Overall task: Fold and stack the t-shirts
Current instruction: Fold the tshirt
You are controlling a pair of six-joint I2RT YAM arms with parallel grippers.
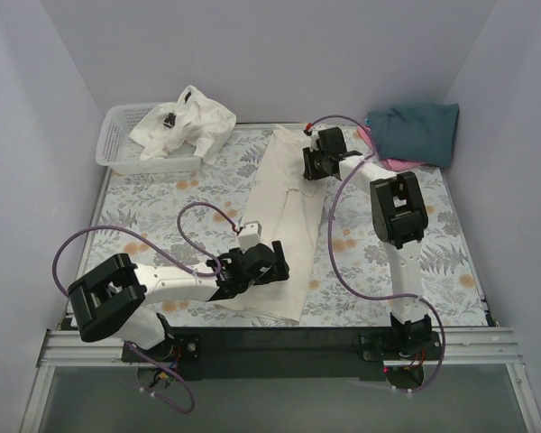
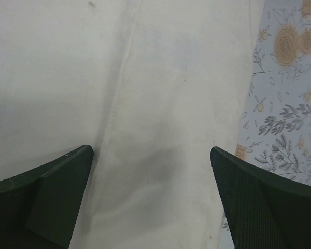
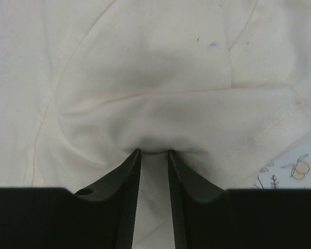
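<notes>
cream tee [image 1: 279, 194] lies lengthwise near-to-far on the tabletop [image 1: 162, 194], R fingers [image 3: 125, 176] slightly apart on its far end, L fingers [image 2: 52, 192] spread wide apart right over the near end

I seem to work in a lab test booth. Bare pale walls [image 1: 252, 54] close my worktop's [image 1: 451, 262] left, far and right edges, a metal rail [image 1: 288, 360] lines its near edge, and purple cables [image 1: 330, 225] loop above it.
</notes>
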